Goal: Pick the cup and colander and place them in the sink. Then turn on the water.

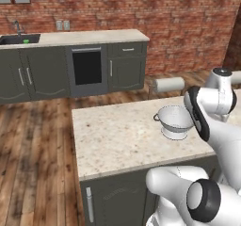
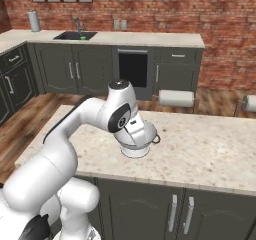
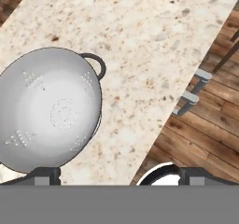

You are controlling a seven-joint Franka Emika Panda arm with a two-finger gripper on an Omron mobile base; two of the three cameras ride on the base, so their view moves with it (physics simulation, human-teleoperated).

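The white-grey colander point(image 3: 49, 111) stands upright on the speckled island counter point(image 1: 117, 140), with one dark side handle point(image 3: 95, 64) showing. In the base views the colander point(image 1: 175, 121) sits right under the arm's hand. My gripper point(image 3: 121, 176) hovers above it, open and holding nothing; one fingertip point(image 3: 46, 175) is over the bowl's rim, the other point(image 3: 196, 175) is past the counter edge. Across the room, the dark sink point(image 2: 75, 35) with its faucet point(image 2: 77, 23) is set in the far wall counter. The green cup point(image 1: 26, 41) sits inside the basin. No water runs.
A wood floor aisle separates the island from the wall counter point(image 1: 94, 36). A paper towel roll point(image 2: 33, 20) stands left of the sink. Stools with roll-shaped backs stand at the island's far side. Cabinet handles point(image 3: 191, 94) show below the counter edge.
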